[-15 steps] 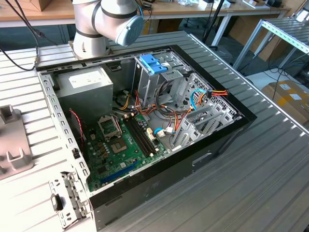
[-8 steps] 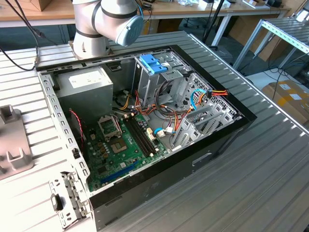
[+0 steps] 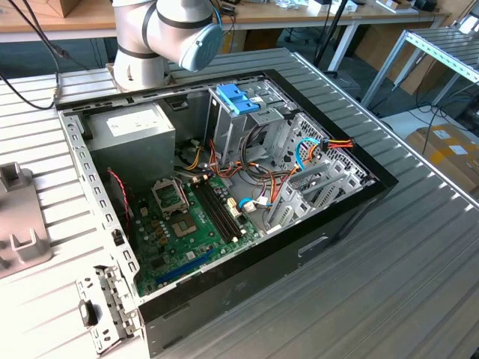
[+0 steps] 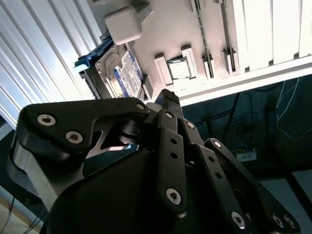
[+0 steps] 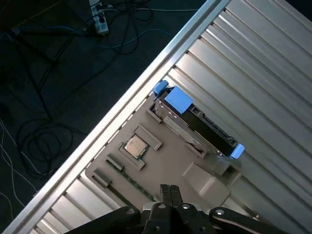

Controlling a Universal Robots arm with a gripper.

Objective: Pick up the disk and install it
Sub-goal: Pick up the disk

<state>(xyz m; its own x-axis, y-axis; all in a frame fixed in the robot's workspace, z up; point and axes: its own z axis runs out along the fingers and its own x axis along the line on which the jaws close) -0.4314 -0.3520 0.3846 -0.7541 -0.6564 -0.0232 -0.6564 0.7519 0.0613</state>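
Tool [image 5: 166,191], closed and empty, clear above disk [image 5: 197,119] near table [image 5: 253,58] edge

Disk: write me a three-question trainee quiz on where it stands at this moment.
1. True or false: the gripper holds the disk.
2. The disk stands: A inside the computer case; B on edge at the beige fixture; C flat on the floor.
3. Fill in: the disk's rails are ___.
Key: 1 false, the fingers are shut on nothing; 2 B; 3 blue.
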